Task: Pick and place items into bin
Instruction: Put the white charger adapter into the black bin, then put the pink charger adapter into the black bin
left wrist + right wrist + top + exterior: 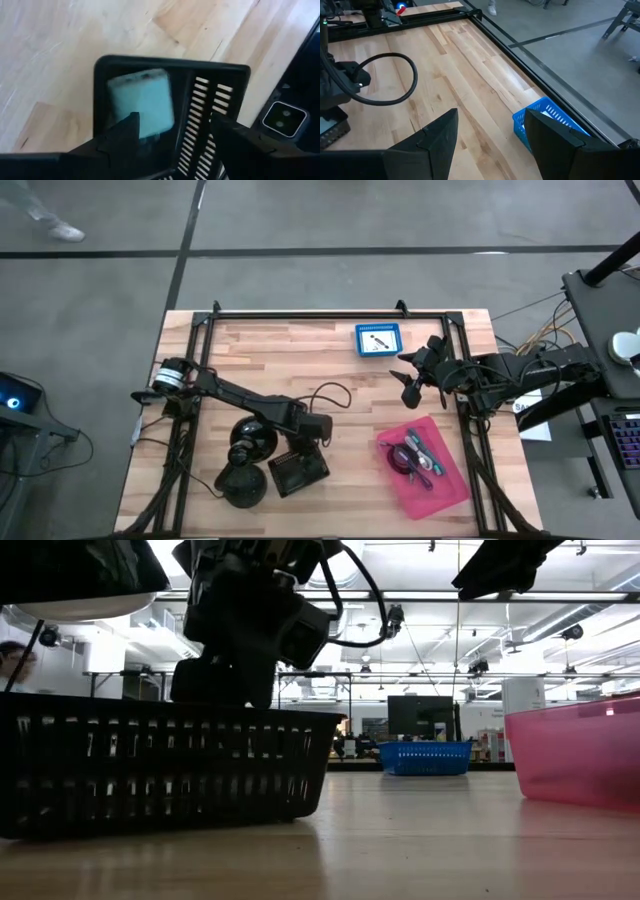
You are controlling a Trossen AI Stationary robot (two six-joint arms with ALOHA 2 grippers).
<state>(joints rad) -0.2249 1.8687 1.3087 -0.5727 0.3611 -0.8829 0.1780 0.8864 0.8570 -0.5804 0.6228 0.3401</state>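
Cube (141, 102) in bin (220, 67) below left tool (172, 131)

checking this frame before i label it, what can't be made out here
- High view: what lies in the black bin is hidden by the left pincer above it.
- High view: the items in the pink tray are too small to name.
- Left wrist view: the pale teal cube in the bin is blurred; its resting place is unclear.
- Low view: the pink tray's wall hides its contents.
- Right wrist view: the blue basket is partly hidden behind the right pincer.
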